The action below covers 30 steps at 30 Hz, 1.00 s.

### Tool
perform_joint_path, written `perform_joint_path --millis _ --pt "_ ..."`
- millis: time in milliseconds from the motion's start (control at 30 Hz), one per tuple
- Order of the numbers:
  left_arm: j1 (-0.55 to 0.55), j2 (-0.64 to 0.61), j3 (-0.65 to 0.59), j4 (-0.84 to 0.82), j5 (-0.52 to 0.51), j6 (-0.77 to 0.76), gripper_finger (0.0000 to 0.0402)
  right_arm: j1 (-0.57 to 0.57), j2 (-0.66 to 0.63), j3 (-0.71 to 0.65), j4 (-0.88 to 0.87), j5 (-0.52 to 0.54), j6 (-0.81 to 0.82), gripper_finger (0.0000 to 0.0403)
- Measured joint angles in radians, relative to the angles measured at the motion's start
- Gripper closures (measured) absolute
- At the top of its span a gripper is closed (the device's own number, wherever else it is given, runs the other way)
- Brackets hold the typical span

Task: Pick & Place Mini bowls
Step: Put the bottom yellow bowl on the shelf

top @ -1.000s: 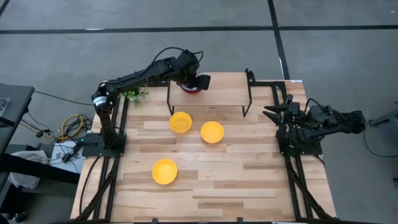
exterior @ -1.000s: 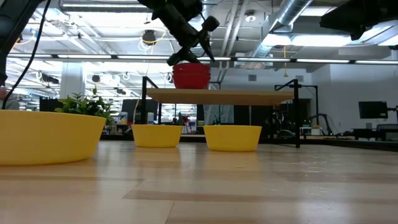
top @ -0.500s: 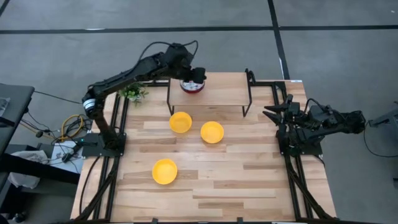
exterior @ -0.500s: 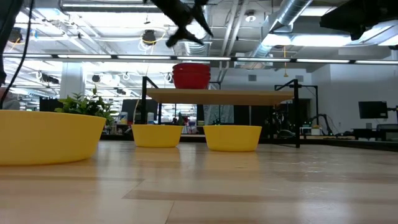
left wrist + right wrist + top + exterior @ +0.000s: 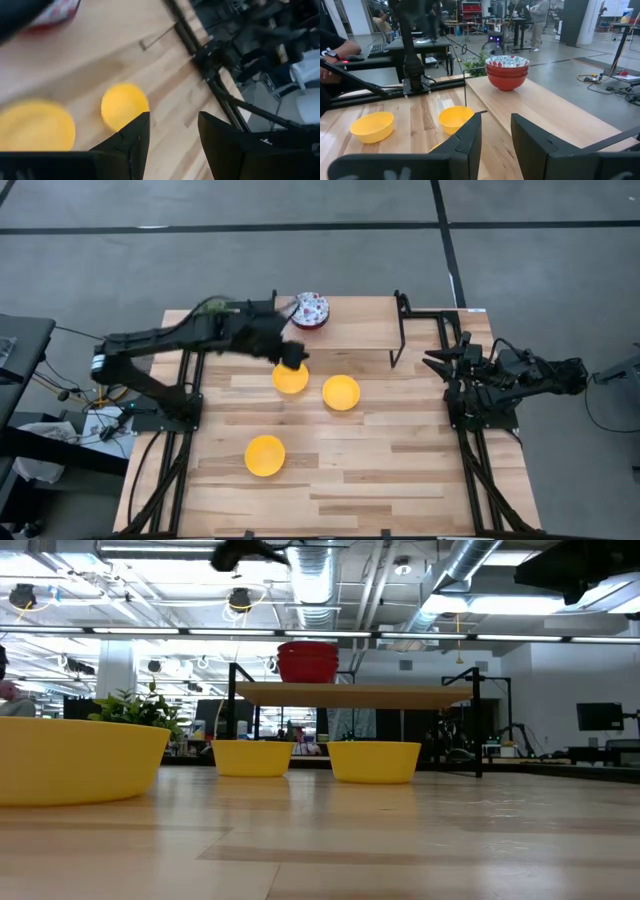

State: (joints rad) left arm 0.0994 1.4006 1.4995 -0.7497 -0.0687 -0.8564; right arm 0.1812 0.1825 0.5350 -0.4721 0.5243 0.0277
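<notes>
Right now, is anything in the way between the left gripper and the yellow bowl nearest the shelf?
Nothing visible blocks it. The left gripper, fingers open and empty, hangs right over the far edge of that yellow bowl, in front of the shelf. The stacked patterned bowls sit on the shelf behind, out of the path.

No text, label, brand, number or sign can be read anywhere.

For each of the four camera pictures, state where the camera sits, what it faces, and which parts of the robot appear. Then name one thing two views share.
High view: overhead, straight down on the table; both arms show.
Low view: table height, facing the yellow bowls and the shelf.
Left wrist view: above the table, past the left gripper, open.
Right wrist view: from the table's side, past the right gripper, open.
Shared: low and right wrist views both show the stacked patterned bowls.
</notes>
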Motion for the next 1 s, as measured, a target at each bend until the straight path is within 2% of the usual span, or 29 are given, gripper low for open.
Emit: perform_joint_path --millis 200,367,600,1000 --pt "-0.179 -0.143 -0.201 0.017 -0.138 -0.247 0.0236 0.000 0.000 0.000 0.000 0.000 0.000 0.0308" --pt "-0.297 -0.221 -0.318 0.017 -0.168 -0.405 0.0236 0.000 0.000 0.000 0.000 0.000 0.000 0.0308" --pt "-0.396 -0.264 -0.413 0.025 -0.170 -0.428 0.0236 0.000 0.000 0.000 0.001 0.000 0.000 0.0308" --pt "-0.481 -0.264 -0.472 0.046 -0.170 -0.424 0.0236 0.000 0.000 0.000 0.001 0.000 0.000 0.0308"
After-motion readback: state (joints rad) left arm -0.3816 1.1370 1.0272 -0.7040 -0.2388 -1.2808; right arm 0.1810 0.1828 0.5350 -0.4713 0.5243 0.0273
